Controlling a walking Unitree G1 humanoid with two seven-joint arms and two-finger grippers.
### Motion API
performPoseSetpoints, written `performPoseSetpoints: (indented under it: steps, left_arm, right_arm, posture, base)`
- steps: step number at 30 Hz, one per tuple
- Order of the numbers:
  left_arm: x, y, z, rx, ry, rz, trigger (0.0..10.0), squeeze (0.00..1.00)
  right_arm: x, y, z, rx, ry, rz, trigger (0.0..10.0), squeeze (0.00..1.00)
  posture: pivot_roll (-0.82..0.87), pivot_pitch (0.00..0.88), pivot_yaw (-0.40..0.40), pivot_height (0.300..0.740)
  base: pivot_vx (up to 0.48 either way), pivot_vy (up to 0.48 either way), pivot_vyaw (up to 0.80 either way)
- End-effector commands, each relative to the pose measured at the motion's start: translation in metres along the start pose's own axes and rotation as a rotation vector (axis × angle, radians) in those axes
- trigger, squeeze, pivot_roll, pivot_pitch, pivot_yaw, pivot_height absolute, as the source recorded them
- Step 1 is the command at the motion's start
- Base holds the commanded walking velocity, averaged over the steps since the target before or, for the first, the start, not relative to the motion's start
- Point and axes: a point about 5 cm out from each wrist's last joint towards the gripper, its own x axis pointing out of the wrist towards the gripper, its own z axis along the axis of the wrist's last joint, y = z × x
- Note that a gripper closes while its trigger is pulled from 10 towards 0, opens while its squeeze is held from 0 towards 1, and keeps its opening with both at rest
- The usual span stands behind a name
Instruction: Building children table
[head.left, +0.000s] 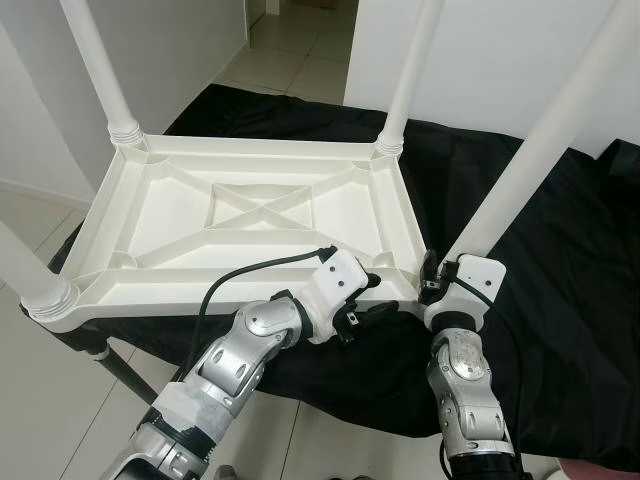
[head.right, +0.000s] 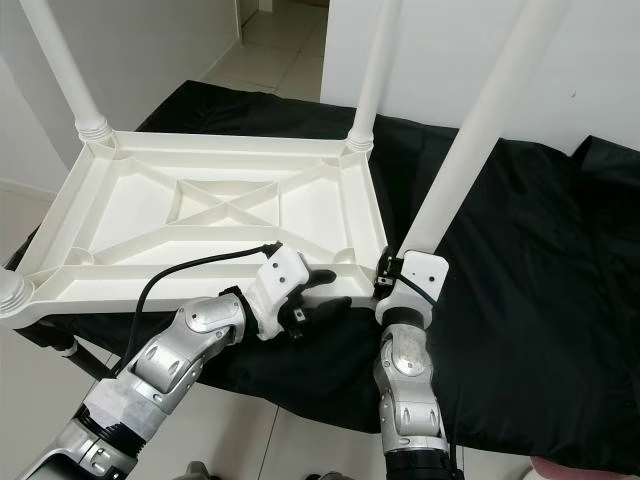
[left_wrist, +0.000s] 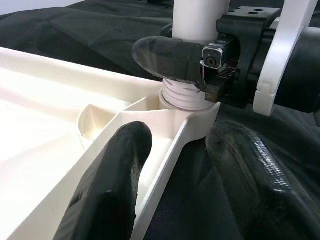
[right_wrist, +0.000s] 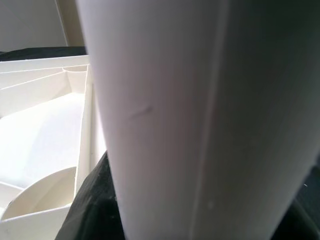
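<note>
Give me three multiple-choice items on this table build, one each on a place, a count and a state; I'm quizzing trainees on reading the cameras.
1. Where does the right gripper hold?
A. the far left leg
B. the base of the near right leg
C. the black cloth

2. How many white legs stand in the tabletop?
A. two
B. three
C. four

3. How does the tabletop lie?
A. upside down, ribs up
B. right way up
C. on its edge

Answers:
1. B: the left wrist view shows the right gripper's black fingers clamped on the leg just above the threaded socket.
2. C: one leg rises from each corner in the eye views.
3. A: the crossed ribs of the underside face up and the legs point upward. The left gripper sits open astride the near rim.
</note>
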Motion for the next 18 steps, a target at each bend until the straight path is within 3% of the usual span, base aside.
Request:
performPoseSetpoints:
  steps: [1,2,3,4,14,18]
  left_arm:
    - [0.001,-0.002,0.001,0.0,-0.005,-0.052,10.0,0.0]
    - [0.001,-0.002,0.001,0.0,-0.005,-0.052,10.0,0.0]
    - [0.001,-0.003,0.001,-0.001,-0.006,-0.053,10.0,0.0]
    - [0.001,-0.003,0.001,-0.001,-0.007,-0.054,10.0,0.0]
    - [-0.001,-0.003,0.001,0.006,-0.005,-0.054,10.0,0.0]
    - [-0.002,-0.004,0.001,0.009,-0.004,-0.058,10.0,0.0]
  right_arm:
    - [-0.009,-0.002,-0.019,0.041,0.11,-0.062,10.0,0.0]
    - [-0.009,-0.002,-0.019,0.041,0.11,-0.062,10.0,0.0]
    - [-0.009,-0.003,-0.018,0.042,0.105,-0.05,10.0,0.33]
    - [-0.009,-0.003,-0.017,0.057,0.099,-0.036,10.0,1.0]
    - [-0.003,-0.007,-0.01,0.054,0.041,0.077,10.0,1.0]
    - [0.002,-0.016,-0.006,0.048,0.017,0.204,10.0,1.0]
  posture:
    - [-0.04,0.09,-0.044,0.74]
    - [-0.04,0.09,-0.044,0.74]
    - [-0.04,0.09,-0.048,0.74]
    - [-0.03,0.09,-0.047,0.74]
    - [-0.02,0.083,-0.047,0.74]
    - [-0.02,0.081,-0.045,0.74]
  base:
    - [0.0,0.0,0.0]
    - [0.0,0.0,0.0]
    - [0.0,0.0,0.0]
    - [0.0,0.0,0.0]
    - [0.0,0.0,0.0]
    - [0.0,0.0,0.0]
